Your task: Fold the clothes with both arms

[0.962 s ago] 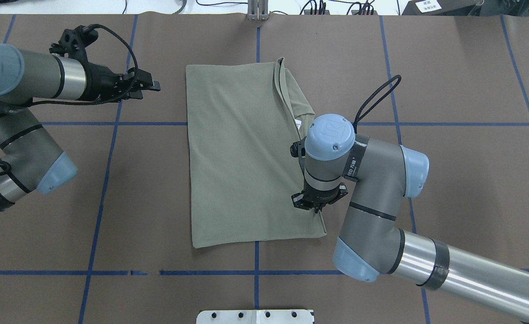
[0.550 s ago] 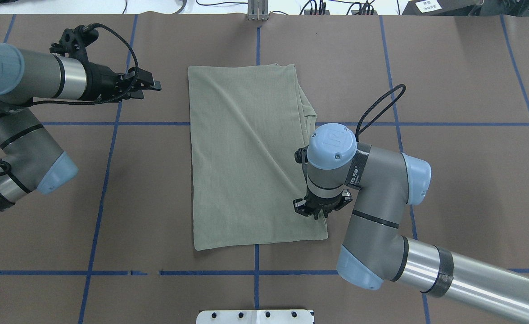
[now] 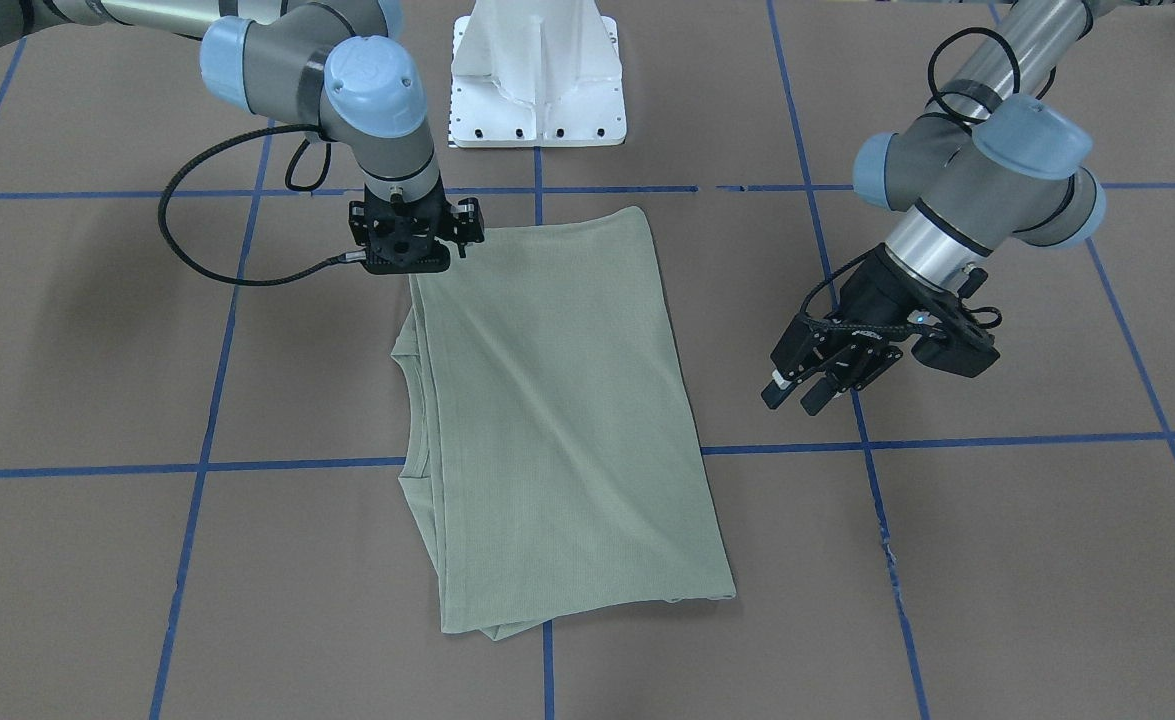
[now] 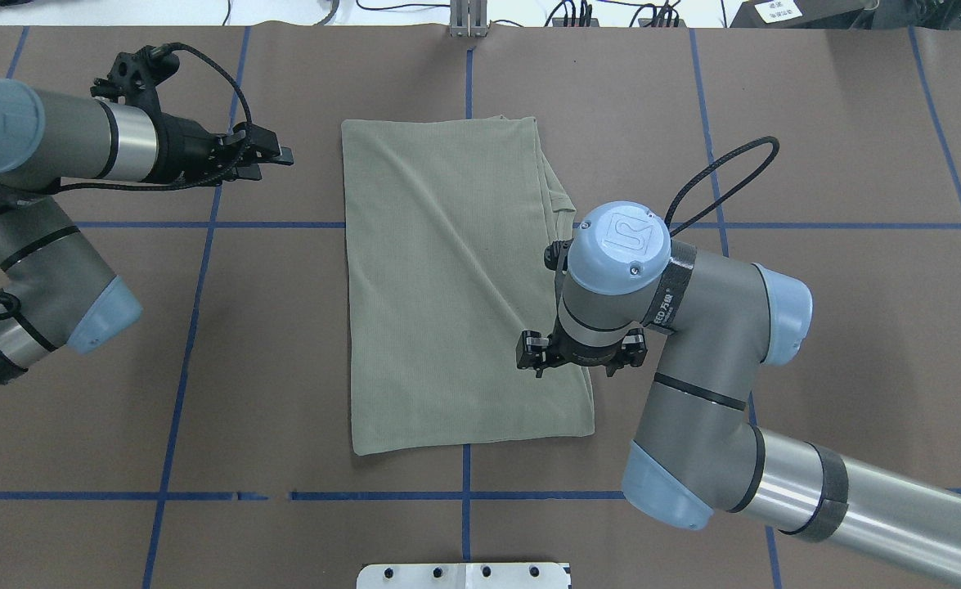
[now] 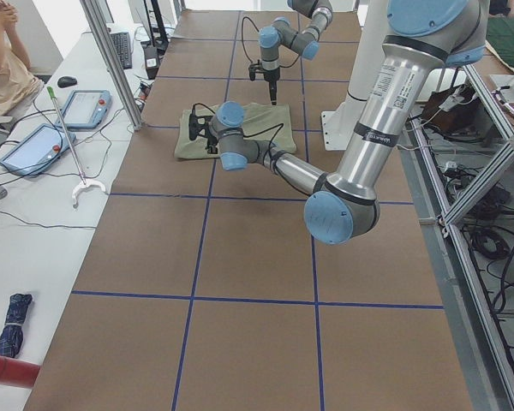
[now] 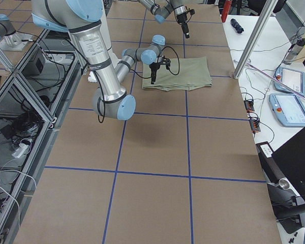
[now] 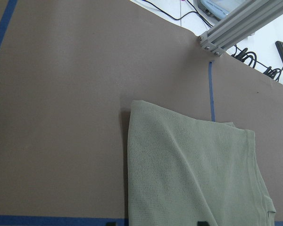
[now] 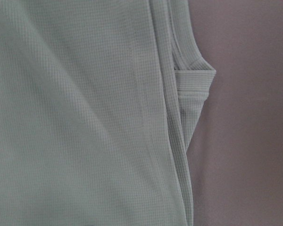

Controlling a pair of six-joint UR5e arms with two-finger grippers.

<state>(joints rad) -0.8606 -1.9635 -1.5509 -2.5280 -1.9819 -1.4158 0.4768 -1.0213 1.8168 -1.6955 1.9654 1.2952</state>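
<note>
— Where did the shirt end up?

— The sage-green shirt (image 4: 447, 286) lay flat in the middle of the brown table (image 4: 815, 123), folded into a long rectangle. Its layered edges showed along the robot's right side.

— And the right gripper (image 3: 409, 245)?

— It pointed straight down over that layered edge, near the corner closest to the white pedestal (image 3: 537, 80). Its fingers showed below the wrist from where I stood, and they were apart, not pinching cloth.

— The left one?

— The left gripper (image 3: 792, 395) hung over bare table off the shirt's far corner on the left side. It wasn't touching the cloth, and its fingers (image 3: 815, 398) were spread with nothing between them.
</note>
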